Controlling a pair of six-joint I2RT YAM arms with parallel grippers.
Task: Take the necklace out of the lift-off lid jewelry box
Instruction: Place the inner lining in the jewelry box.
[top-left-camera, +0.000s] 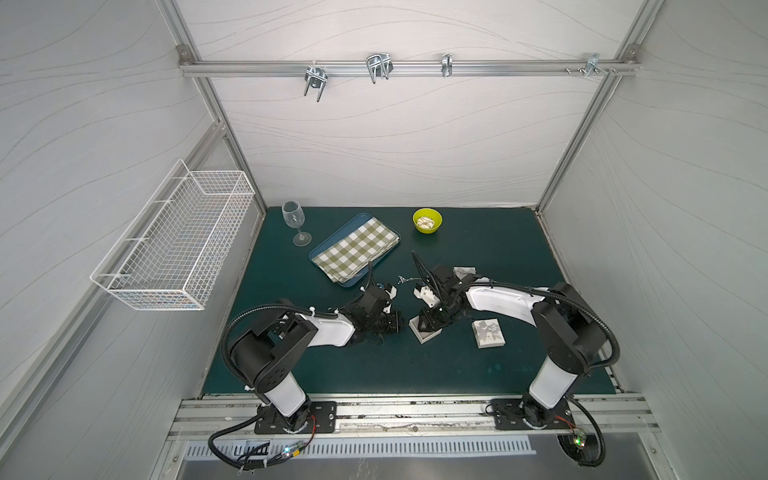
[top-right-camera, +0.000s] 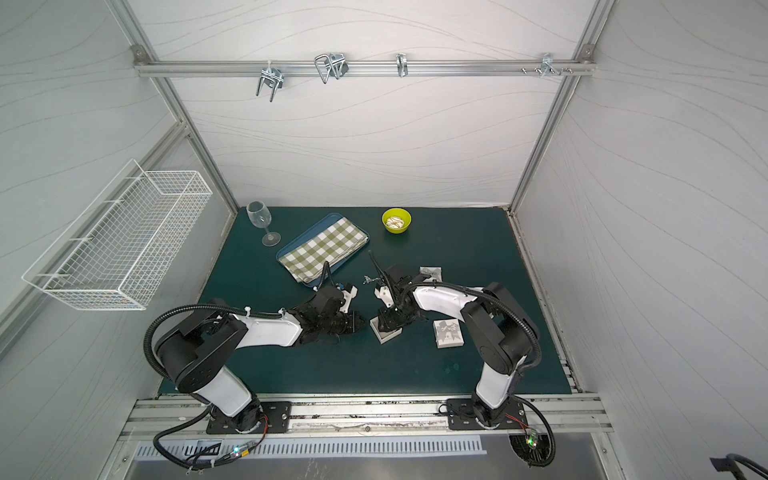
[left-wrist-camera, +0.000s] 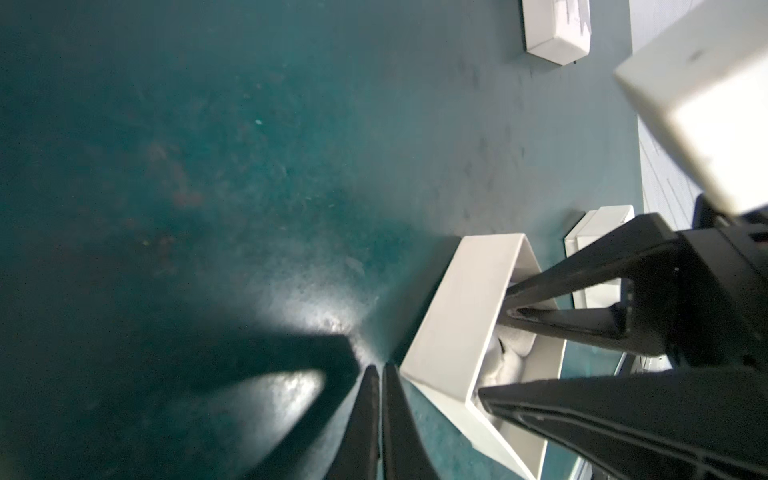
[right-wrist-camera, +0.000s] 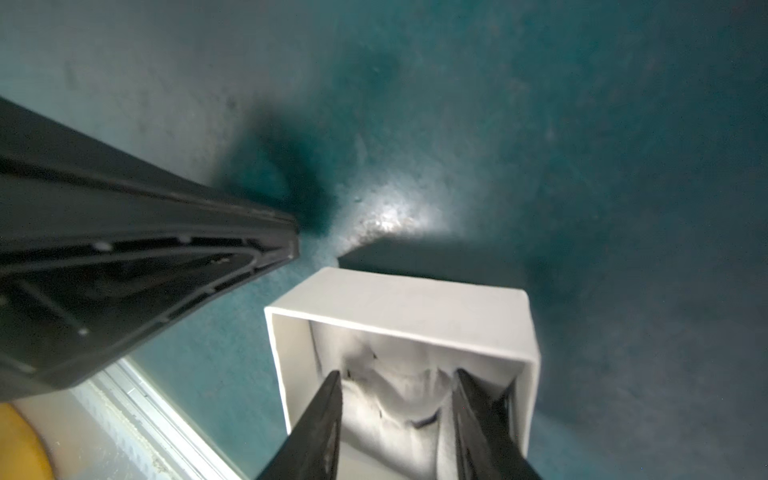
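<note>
Claws at the open jewelry box: your right claw reaches inside it, jaws apart over the white padding, gripping nothing. Your left claw is clenched and empty, low over the surface just beside the box. A small silvery chain, apparently the necklace, lies on the surface outside the box. The lid lies near the box.

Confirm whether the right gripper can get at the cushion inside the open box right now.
Probably yes. The box has no lid on, the right gripper is open with its fingers inside, over the cushion, and the shut left gripper sits outside the wall.
</note>
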